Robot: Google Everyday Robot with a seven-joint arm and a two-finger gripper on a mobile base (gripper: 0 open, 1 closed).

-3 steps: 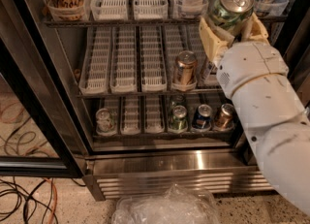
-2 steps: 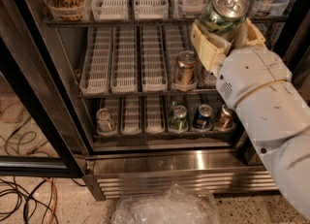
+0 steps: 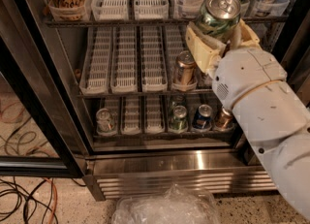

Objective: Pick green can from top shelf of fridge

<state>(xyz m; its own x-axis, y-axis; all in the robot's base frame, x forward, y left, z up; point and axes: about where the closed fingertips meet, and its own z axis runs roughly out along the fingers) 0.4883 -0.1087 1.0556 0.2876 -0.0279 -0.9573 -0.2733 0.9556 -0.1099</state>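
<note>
The green can [image 3: 219, 16], pale green and white with a silver lid and pull tab, sits tilted between the cream fingers of my gripper [image 3: 220, 36], which is shut on it. The can is held in front of the fridge [image 3: 63, 97], just below the front edge of the top shelf [image 3: 121, 22] at its right side. White slotted lane trays line that shelf. My white arm runs down to the lower right and hides the right part of the lower racks.
A gold can [image 3: 184, 69] stands on the middle rack just left of the gripper. Several cans, among them a darker green can [image 3: 178, 119], stand on the bottom rack. Cans and a bottle fill the top shelf's right side. A crumpled plastic bag [image 3: 167, 208] and cables [image 3: 24, 203] lie on the floor.
The gripper with the green can has moved left and slightly toward the camera, away from the top shelf. The can now tilts more, showing its lid.
</note>
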